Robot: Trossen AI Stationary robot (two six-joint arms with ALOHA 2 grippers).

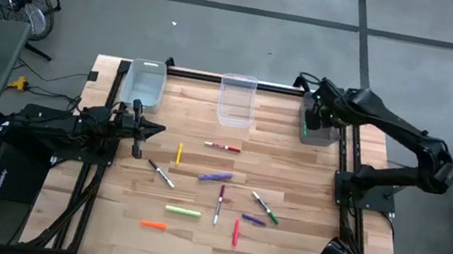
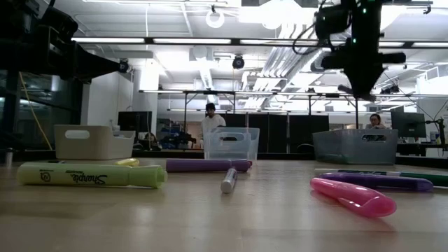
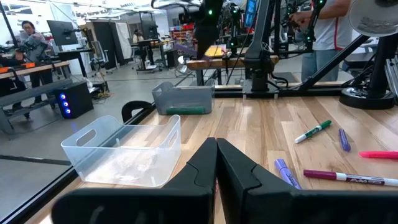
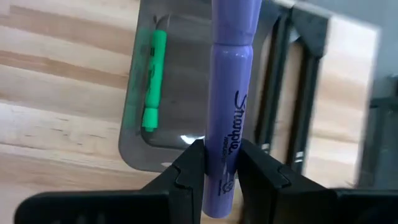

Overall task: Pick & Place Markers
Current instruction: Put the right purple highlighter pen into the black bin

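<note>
Several markers lie flat on the wooden table [image 1: 298,248], among them a purple one [image 1: 215,176], a light green one [image 1: 183,211], an orange one [image 1: 153,224] and a green one [image 1: 266,208]. My right gripper [image 4: 221,149] hangs over the grey bin [image 1: 322,128] at the far right, shut on a purple marker [image 4: 227,74]. A green marker [image 4: 151,81] lies inside that bin. My left gripper [image 3: 216,149] waits shut at the table's left side, near the pale left bin [image 3: 124,146]. My right gripper pinches the purple marker's barrel near its one end [image 4: 221,134] between the two fingers. The fingers point steeply down, and the marker sticks out sideways across the line they point. It hangs lifted clear above the grey bin.
A clear bin [image 1: 236,99] stands at the far middle and a pale, opaque one at the far left. The loose markers are scattered over the table's middle and near half. People stand in the room beyond the table [image 2: 210,119].
</note>
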